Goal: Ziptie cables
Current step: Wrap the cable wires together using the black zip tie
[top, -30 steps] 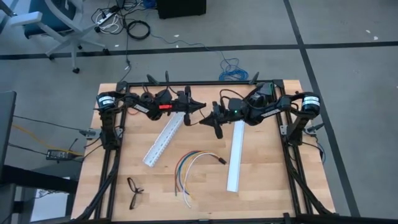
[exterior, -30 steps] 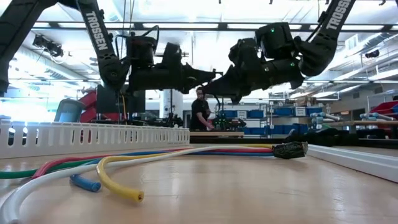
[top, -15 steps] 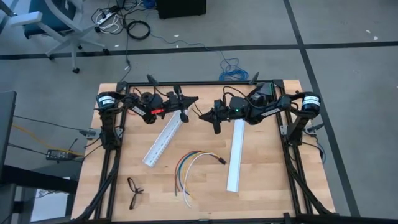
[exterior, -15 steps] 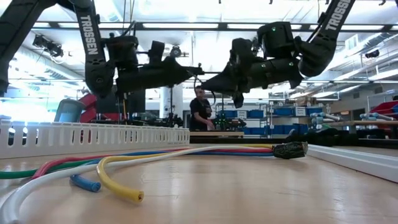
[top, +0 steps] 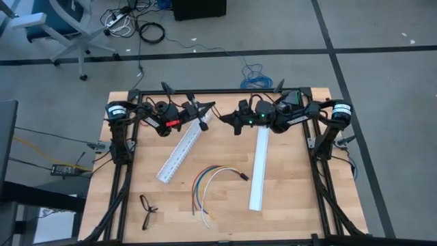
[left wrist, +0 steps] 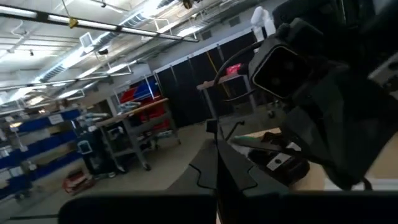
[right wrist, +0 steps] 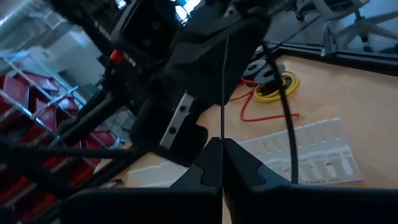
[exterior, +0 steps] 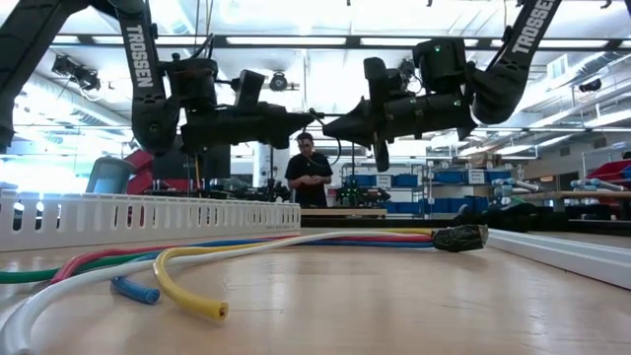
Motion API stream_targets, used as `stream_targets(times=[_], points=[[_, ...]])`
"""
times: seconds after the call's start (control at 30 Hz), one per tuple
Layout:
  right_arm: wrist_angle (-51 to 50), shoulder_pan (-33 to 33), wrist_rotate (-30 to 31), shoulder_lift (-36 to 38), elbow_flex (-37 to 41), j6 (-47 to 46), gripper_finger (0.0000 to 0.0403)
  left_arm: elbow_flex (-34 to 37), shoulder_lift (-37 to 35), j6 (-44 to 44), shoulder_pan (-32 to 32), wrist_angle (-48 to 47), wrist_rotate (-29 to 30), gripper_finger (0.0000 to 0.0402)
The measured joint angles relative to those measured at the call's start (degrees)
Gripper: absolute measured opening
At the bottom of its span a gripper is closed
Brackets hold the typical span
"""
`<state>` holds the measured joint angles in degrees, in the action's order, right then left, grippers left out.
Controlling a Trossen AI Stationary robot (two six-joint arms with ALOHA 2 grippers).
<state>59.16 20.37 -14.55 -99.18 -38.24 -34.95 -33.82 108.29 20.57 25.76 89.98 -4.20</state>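
The cables (top: 210, 182), thin blue, yellow, white and orange wires with a small black connector (top: 243, 176), lie curved on the wooden table; the low view shows them close up (exterior: 187, 268). Above the table's far middle my left gripper (top: 212, 106) and my right gripper (top: 224, 120) face each other tip to tip, both shut. The ziptie (right wrist: 223, 87), a very thin black strip, runs in a bent loop from my right gripper (right wrist: 222, 146) to the left one. My left gripper (left wrist: 217, 177) is shut on the ziptie's other end (left wrist: 217, 146), its fingers about level and coming from the table's left. The strip is clear of the table. The exact place of contact is too thin to make out. My right gripper pinches one end of the ziptie (right wrist: 222, 134) between its two fingertips. The fingers lie level, coming from the table's right, along the strip. The strip stands out ahead of them, high above the table.
Two long white rails lie on the table, a slotted one slanting at the left (top: 179, 154), a smooth one at the right (top: 259, 168). A red and yellow wire with black spools (right wrist: 272, 81) lies near the far edge. A small black object (top: 147, 208) sits near the front left.
Both grippers have rolled about their own axes and drawn toward the table's far edge, staying shut. The left one has tipped its fingers upward; the right one has risen slightly. Their tips stand no closer together than before. The cables have not moved.
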Motion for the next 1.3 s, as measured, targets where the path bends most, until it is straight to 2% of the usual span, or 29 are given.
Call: stream_targets(times=[0.17,0.47,0.7,1.0,1.3], points=[[0.4,0.4,1.4,0.0,0.0,-0.8,0.0,0.0,0.0,4.6,0.0,0.0,1.1,0.0],[1.0,0.5,2.4,0.0,0.0,-1.0,0.0,0.0,0.0,7.4,0.1,0.0,2.6,0.0],[1.6,0.6,2.4,-0.1,0.0,-0.5,0.0,0.0,0.0,7.5,0.1,0.0,2.6,0.0],[1.6,0.6,1.4,-0.1,0.0,-0.5,0.0,0.0,0.0,7.7,0.1,0.0,5.4,0.0001],[1.6,1.5,1.4,-0.1,0.0,-0.5,0.0,0.0,0.0,7.5,0.1,-0.1,3.6,0.0001]])
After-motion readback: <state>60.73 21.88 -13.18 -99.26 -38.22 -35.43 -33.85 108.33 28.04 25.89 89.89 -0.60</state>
